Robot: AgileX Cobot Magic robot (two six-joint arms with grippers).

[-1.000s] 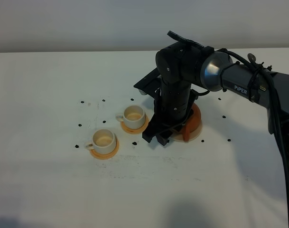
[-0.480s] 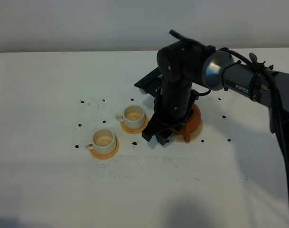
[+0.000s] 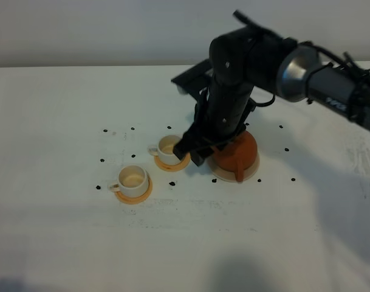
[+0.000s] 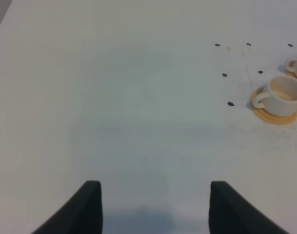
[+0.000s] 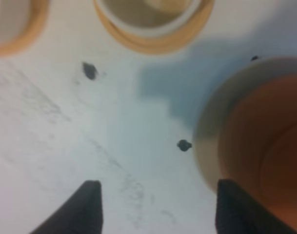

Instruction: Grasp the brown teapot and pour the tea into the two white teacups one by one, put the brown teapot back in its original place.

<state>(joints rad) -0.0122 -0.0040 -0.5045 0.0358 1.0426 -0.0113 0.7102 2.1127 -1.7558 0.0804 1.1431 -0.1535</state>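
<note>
The brown teapot (image 3: pixel 238 151) stands on the pale cream saucer (image 3: pixel 219 174) right of centre. Two white teacups (image 3: pixel 171 148) (image 3: pixel 133 178) sit on orange coasters to its left, both showing tan liquid. My right gripper (image 3: pixel 191 153) hangs open and empty above the table, between the nearer-centre cup and the teapot, touching neither. The right wrist view shows its open gripper (image 5: pixel 155 200), the teapot (image 5: pixel 270 146) on the saucer rim (image 5: pixel 207 126) and a cup (image 5: pixel 153 12). My left gripper (image 4: pixel 155 195) is open over bare table, far from the cup (image 4: pixel 284 93).
Small black dots (image 3: pixel 172 183) mark the white table (image 3: pixel 63 231) around the cups and saucer. The orange coasters (image 3: pixel 135 194) lie under the cups. The black right arm (image 3: pixel 330 91) reaches in from the right edge.
My right arm has risen and swung back from the table beside the teapot. The teapot stays on the saucer and shows more fully. The cups have not moved.
</note>
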